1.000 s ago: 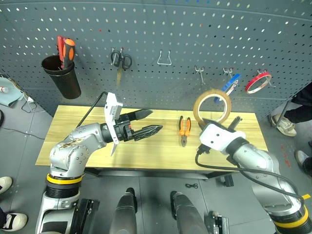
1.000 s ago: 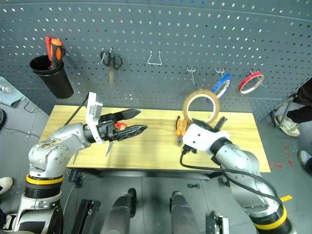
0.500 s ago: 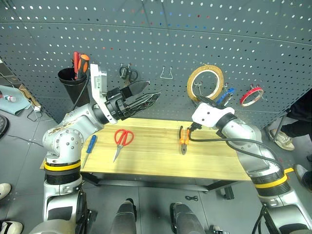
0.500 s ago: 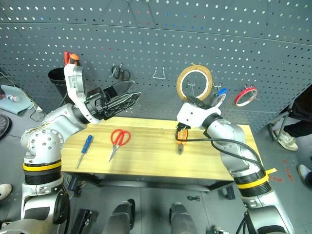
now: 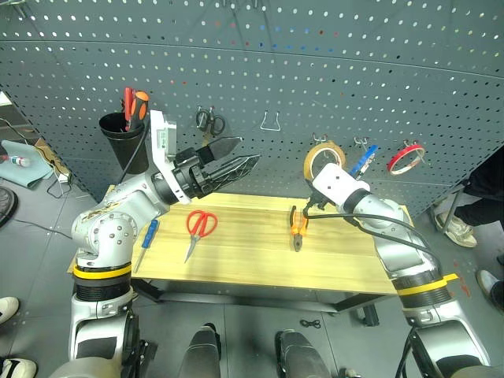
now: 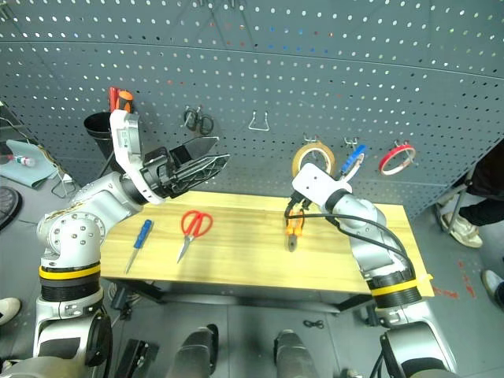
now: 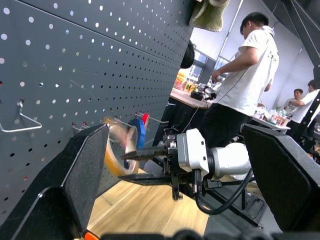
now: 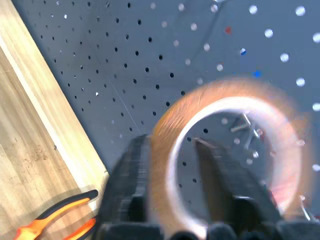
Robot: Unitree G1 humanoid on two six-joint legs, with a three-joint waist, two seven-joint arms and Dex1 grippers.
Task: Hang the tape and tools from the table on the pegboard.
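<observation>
On the table point(image 5: 236, 264), closest to the robot, three tools wait. The blue screwdriver point(image 5: 146, 236) lies by the left edge. The red scissors point(image 5: 197, 228) lie just beside it. The pliers point(image 5: 298, 228) lie a bit right of the middle.

The left gripper point(image 5: 248, 151) hangs in the air over the left half of the table. It is wide open and has nothing in it.

The right gripper point(image 8: 170, 150) is up past the back edge, right of the middle. The tape point(image 8: 230, 90) is there with it, close against the pegboard point(image 5: 315, 71). One finger pokes inside the ring and the other is outside, so the ring's wall sits between them. The fingers stand apart, with a gap beside the inner one, so the tape does not look squeezed.

The step seems to be putting the ring on the hook point(image 8: 245, 125), which shows through the hole of the ring. To do it well, the ring should slide all the way over the hook's tip. Then the gripper should let go gently and pull straight back without dragging the tape off. It should also stay off the blue tape ring point(image 5: 368, 154) just beside it.
</observation>
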